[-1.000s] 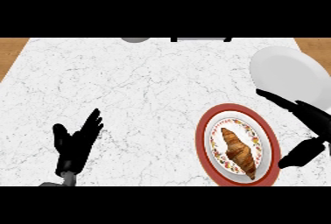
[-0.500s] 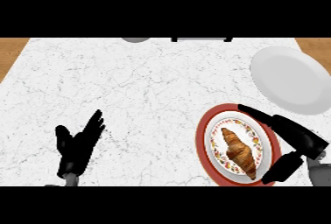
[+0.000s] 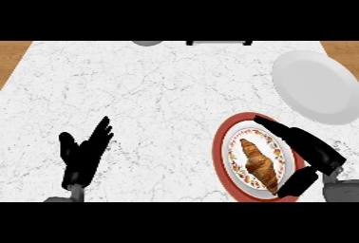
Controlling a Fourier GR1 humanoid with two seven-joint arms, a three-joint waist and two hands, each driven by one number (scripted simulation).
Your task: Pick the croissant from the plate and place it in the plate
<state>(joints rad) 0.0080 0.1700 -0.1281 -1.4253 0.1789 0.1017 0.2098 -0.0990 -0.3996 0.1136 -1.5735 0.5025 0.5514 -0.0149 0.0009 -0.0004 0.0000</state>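
View from my head, looking steeply down. A white, grey-veined marble tabletop [image 3: 154, 104] fills nearly the whole field; brown wood [image 3: 14, 54] shows beyond its far left and far right corners. At the far edge, well ahead of both hands, a grey round object [image 3: 147, 42] and a dark object [image 3: 219, 42] are cut off by the frame, and I cannot tell what they are. My right hand [image 3: 316, 149] lies over the right side of the red-rimmed plate [image 3: 221, 156], with its fingers [image 3: 277, 127] straight, reaching across the plate's far rim, and the thumb [image 3: 294, 182] spread apart at the near rim; it is open and grips nothing. The croissant [image 3: 258, 161] lies on the patterned centre of this plate, just to the left of my right palm, between fingers and thumb, not visibly touched. A plain white plate [image 3: 316, 85] sits ahead of my right hand, near the tabletop's right edge. My left hand [image 3: 82, 154] rests open, fingers up, at the lower left, well apart from both plates.
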